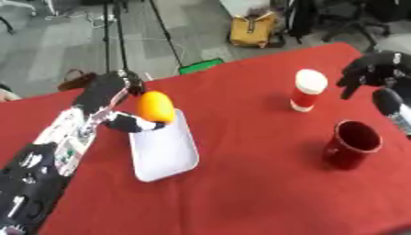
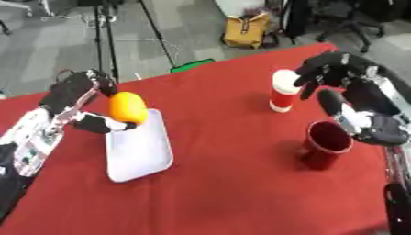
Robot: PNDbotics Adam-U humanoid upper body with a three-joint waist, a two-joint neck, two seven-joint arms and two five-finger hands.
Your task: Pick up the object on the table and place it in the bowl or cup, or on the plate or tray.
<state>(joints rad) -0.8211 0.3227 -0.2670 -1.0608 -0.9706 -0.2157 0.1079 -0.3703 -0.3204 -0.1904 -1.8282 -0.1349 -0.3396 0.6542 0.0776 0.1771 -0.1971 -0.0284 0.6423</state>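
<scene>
My left hand [image 1: 128, 120] is shut on an orange-yellow oval object [image 1: 156, 106], holding it just over the far end of a white rectangular tray [image 1: 164, 151] that lies on the red table. Whether the object touches the tray I cannot tell. My right hand [image 2: 345, 75] hovers at the right side of the table, high up and nearer to me than a dark red mug [image 2: 324, 144], with its fingers hanging relaxed and holding nothing.
A red and white cup [image 1: 308, 90] stands at the back right. The red tablecloth [image 1: 241, 193] stretches toward me. Past the far table edge are a yellow bag [image 1: 253, 30], a green item [image 1: 201, 66], stand legs and chairs on the floor.
</scene>
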